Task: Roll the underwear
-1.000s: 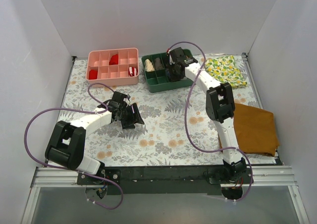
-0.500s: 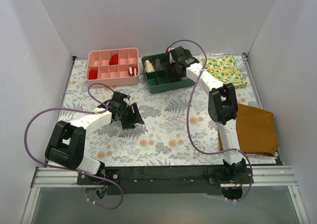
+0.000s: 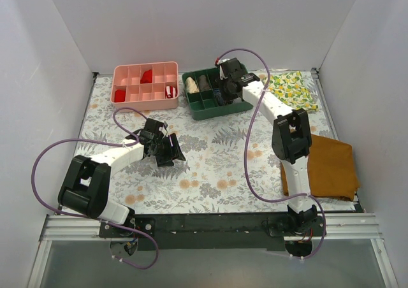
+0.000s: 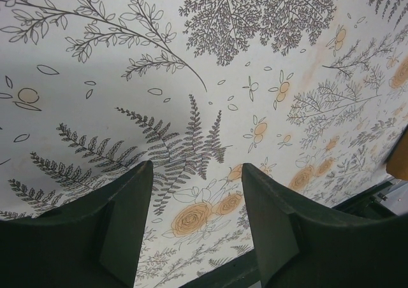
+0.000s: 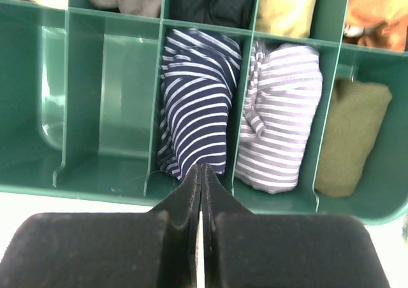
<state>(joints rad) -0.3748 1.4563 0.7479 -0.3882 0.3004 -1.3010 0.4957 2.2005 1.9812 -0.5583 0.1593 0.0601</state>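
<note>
The underwear (image 5: 197, 97) lies rolled in a middle compartment of the green tray (image 5: 95, 192); it is navy with thin pale stripes. My right gripper (image 5: 201, 168) hovers just above the roll's near end, fingers pressed together with nothing between them. In the top view the right gripper (image 3: 224, 90) hangs over the green tray (image 3: 210, 115) and hides part of the roll. My left gripper (image 4: 196, 167) stands open low over the floral mat, nothing between its fingers; from above the left gripper (image 3: 172, 151) sits left of the middle.
A lilac-striped roll (image 5: 280, 129) and an olive roll (image 5: 350, 135) fill the neighbouring compartments, with more rolls behind. A pink tray (image 3: 145, 84) stands at the back left. A lemon-print cloth (image 3: 292, 90) and a mustard-brown cloth (image 3: 328, 167) lie on the right.
The right wrist has shifted slightly toward the back over the green tray, and its elbow has swung right. The left arm has not moved.
</note>
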